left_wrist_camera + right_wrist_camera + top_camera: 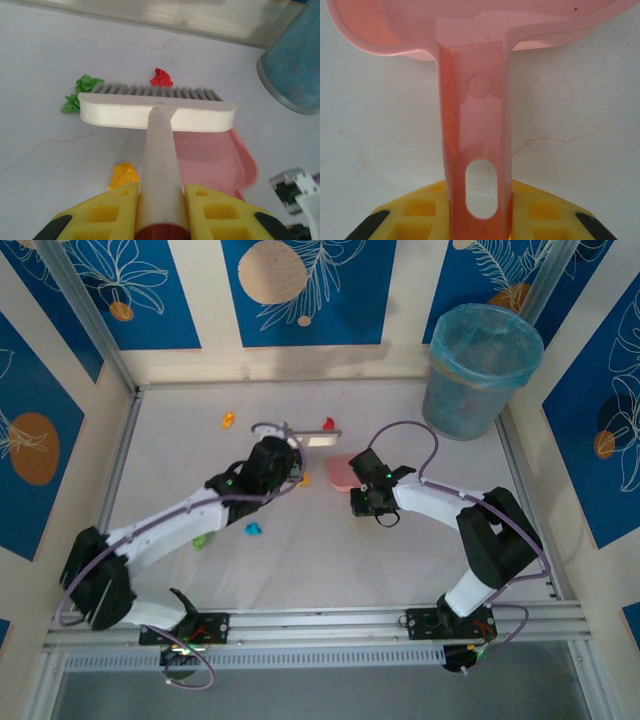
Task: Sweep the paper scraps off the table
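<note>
My left gripper (283, 461) (161, 192) is shut on the cream handle of a hand brush (156, 109), whose head (320, 437) is held bristles-forward above the white table (330, 560). A red paper scrap (161, 78) (328, 424) lies just beyond the bristles. Green scraps (82, 92) sit at the brush's left end. An orange scrap (124, 175) (305, 479) lies by the handle. My right gripper (363, 487) (477, 215) is shut on the handle of the pink dustpan (475, 125) (340, 470), which lies flat just right of the brush (215, 160).
More scraps lie on the table's left half: orange (228, 420), cyan (253, 530) and green (200, 541). A blue-lined bin (482, 370) (295, 70) stands at the back right corner. Aluminium rails (330, 623) edge the table.
</note>
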